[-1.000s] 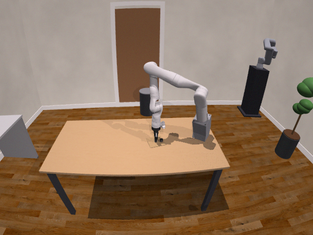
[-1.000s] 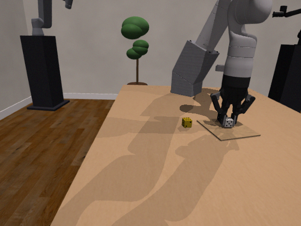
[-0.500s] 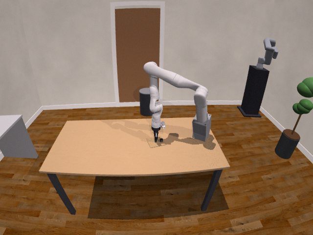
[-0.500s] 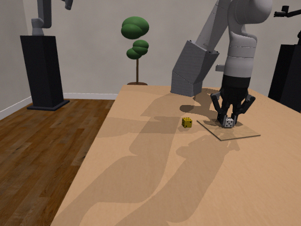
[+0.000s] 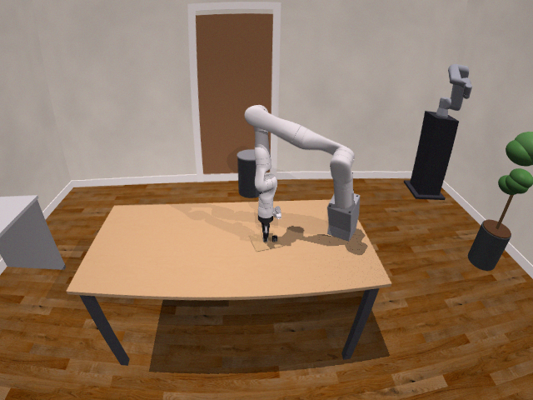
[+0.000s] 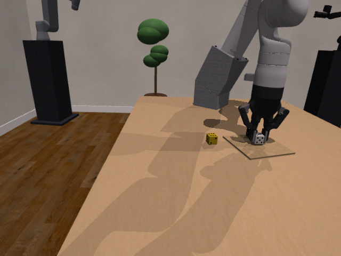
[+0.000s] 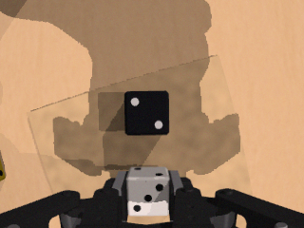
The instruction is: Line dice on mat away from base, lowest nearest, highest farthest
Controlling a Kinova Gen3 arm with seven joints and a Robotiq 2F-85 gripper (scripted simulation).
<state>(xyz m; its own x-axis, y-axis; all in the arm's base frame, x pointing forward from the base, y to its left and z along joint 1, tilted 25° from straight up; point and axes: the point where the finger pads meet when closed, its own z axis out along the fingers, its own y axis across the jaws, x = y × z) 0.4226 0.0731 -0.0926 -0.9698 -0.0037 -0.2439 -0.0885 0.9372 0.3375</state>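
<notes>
The mat is thin, tan and see-through, and lies flat. A black die with two white pips on top stands on it, on the robot base's side of my gripper. My gripper points down over the mat and is shut on a white die. The white die is upright, at or just above the mat; its underside contact cannot be made out. A yellow die with several pips on top stands on the table, off the mat.
The wooden table bears the robot's grey base at one end. The arm's shadows fall across the table and mat. The black die is close to my fingers. The yellow die stands beside one mat edge with a gap.
</notes>
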